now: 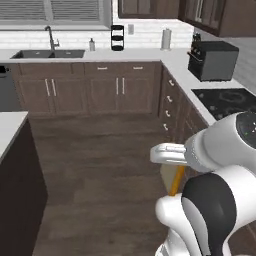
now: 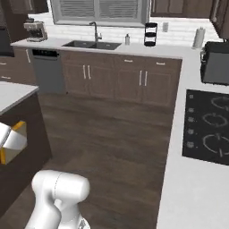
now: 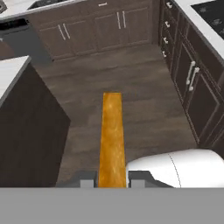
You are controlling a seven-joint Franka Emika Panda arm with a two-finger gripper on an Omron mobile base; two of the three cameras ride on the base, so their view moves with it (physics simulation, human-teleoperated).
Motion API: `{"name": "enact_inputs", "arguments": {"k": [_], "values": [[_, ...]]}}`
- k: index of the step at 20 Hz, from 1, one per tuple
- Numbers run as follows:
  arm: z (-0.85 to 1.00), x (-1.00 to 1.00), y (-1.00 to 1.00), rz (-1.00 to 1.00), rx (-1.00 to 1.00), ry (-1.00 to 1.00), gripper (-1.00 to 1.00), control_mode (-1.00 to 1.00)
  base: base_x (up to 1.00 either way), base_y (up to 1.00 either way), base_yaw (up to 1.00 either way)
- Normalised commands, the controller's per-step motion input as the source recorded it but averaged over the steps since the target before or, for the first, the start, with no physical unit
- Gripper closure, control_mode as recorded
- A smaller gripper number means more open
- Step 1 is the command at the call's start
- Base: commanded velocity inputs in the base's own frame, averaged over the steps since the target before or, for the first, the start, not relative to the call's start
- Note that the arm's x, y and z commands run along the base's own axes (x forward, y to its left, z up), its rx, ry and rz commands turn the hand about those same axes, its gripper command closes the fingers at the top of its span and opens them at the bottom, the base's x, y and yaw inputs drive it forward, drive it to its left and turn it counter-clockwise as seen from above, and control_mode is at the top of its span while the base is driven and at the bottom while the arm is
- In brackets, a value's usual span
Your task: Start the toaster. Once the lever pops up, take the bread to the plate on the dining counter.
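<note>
My gripper (image 3: pixel 113 179) is shut on the bread (image 3: pixel 112 131), a tan slice with a brown-orange crust, seen edge-on and running away from the fingers. The slice hangs under the white hand above the wood floor (image 1: pixel 172 181) and shows at the left edge of the right base view (image 2: pixel 13 138). The dark boxy toaster (image 1: pixel 212 61) oven stands on the right-hand counter beyond the hob (image 2: pixel 217 62), far from the gripper. The dining counter's off-white top and dark base lie to the left (image 1: pixel 10 127) (image 2: pixel 13 96) (image 3: pixel 11 72). The plate is out of view.
A black hob (image 1: pixel 225 100) is set in the pale worktop on the right. Brown cabinets (image 1: pixel 100 90) run along the back wall, with a sink and tap (image 1: pixel 47 52), a dishwasher (image 2: pixel 47 71) and a paper roll (image 1: pixel 166 39). Open wood floor (image 1: pixel 100 165) separates the island from the cabinets.
</note>
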Motion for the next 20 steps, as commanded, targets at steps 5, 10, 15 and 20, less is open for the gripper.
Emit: {"name": "enact_inputs", "arguments": {"k": [5,10,15,20], "values": [[0.0,0.0,0.0,0.0,0.0,0.0,1.0,1.0,0.1,0.0,0.97],[0.0,0.0,0.0,0.0,0.0,0.0,1.0,1.0,0.35,0.0,0.91],[0.0,0.0,0.0,0.0,0.0,0.0,1.0,1.0,0.56,0.0,0.82],[0.0,0.0,0.0,0.0,0.0,0.0,1.0,1.0,0.44,0.19,0.58]]}}
